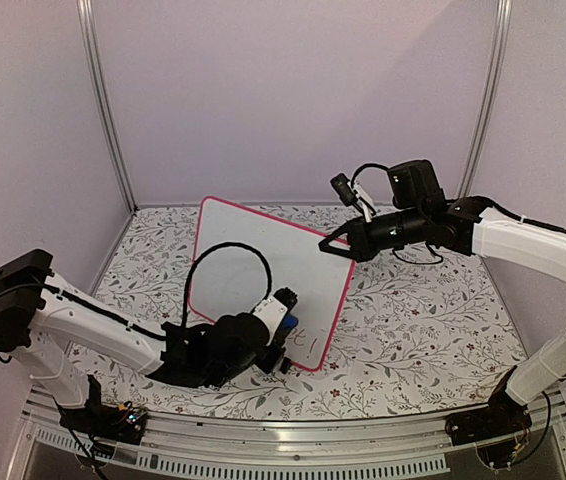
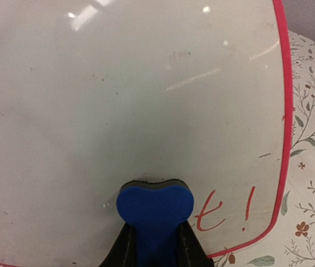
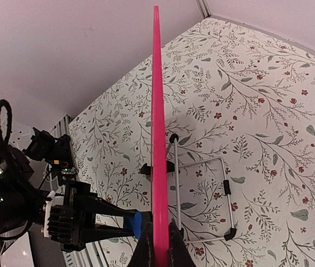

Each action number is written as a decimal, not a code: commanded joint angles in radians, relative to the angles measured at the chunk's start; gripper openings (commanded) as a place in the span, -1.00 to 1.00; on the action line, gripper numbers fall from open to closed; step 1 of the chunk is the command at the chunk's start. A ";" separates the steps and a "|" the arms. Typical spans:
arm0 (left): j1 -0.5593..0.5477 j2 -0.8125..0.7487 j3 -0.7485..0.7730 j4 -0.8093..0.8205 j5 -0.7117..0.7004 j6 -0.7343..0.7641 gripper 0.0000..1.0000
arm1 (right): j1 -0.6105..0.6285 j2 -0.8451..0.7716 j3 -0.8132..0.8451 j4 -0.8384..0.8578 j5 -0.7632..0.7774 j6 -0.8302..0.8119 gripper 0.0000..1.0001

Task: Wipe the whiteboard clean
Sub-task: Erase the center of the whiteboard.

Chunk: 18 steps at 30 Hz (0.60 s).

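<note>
1. Blue foam eraser [image 2: 154, 206] is sitting clamped in the left gripper [image 2: 156, 245], and its dark face is pressing on the whiteboard [image 1: 303, 265] to wipe it.
2. The right gripper [image 1: 329, 240] is pinching the pink top edge, probably steadying the board against this push.
3. The board is standing tilted on the flowered table [image 1: 413, 320], between both arms, with a wire stand [image 3: 202, 161] behind it.
4. It is looking glossy and mostly clean; red marks [image 2: 224, 208] are waiting near its lower corner, just beside the eraser.
</note>
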 commanded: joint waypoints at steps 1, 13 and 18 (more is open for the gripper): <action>0.016 -0.039 0.037 0.044 0.005 0.022 -0.99 | 0.020 0.029 -0.002 -0.049 -0.026 -0.046 -1.00; 0.016 0.016 -0.027 0.013 0.032 -0.072 -0.99 | 0.020 0.031 -0.004 -0.048 -0.026 -0.046 -1.00; 0.015 0.041 -0.092 0.014 0.045 -0.136 -0.99 | 0.020 0.030 -0.002 -0.046 -0.026 -0.046 -1.00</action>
